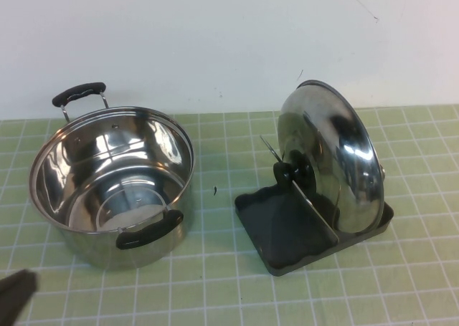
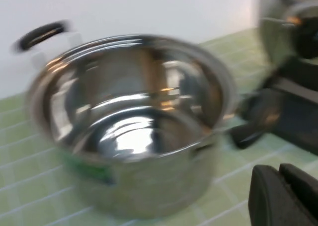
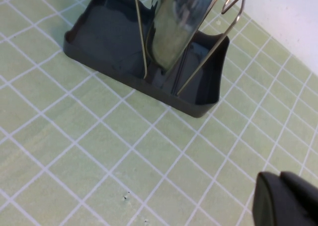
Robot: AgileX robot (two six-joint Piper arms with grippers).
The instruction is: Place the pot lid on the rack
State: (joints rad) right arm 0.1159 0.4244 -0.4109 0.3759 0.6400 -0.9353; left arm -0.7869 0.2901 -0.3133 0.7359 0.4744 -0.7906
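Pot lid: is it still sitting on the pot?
No, the pot lid stands on edge in the rack, while the pot sits open beside it.

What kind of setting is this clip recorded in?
Probably a staged tabletop test bench, not a real kitchen: a green gridded mat against a bare white wall, holding only a steel pot and the pot lid standing on edge in the rack.

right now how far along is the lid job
It looks finished. Done: the pot lid stands on edge in the rack, held between its wire dividers, knob toward the open pot. In hand: nothing. The left pincer sits beside the pot and the right pincer hangs over the mat short of the rack, neither touching anything. Left: nothing apparent beyond parking the arms.
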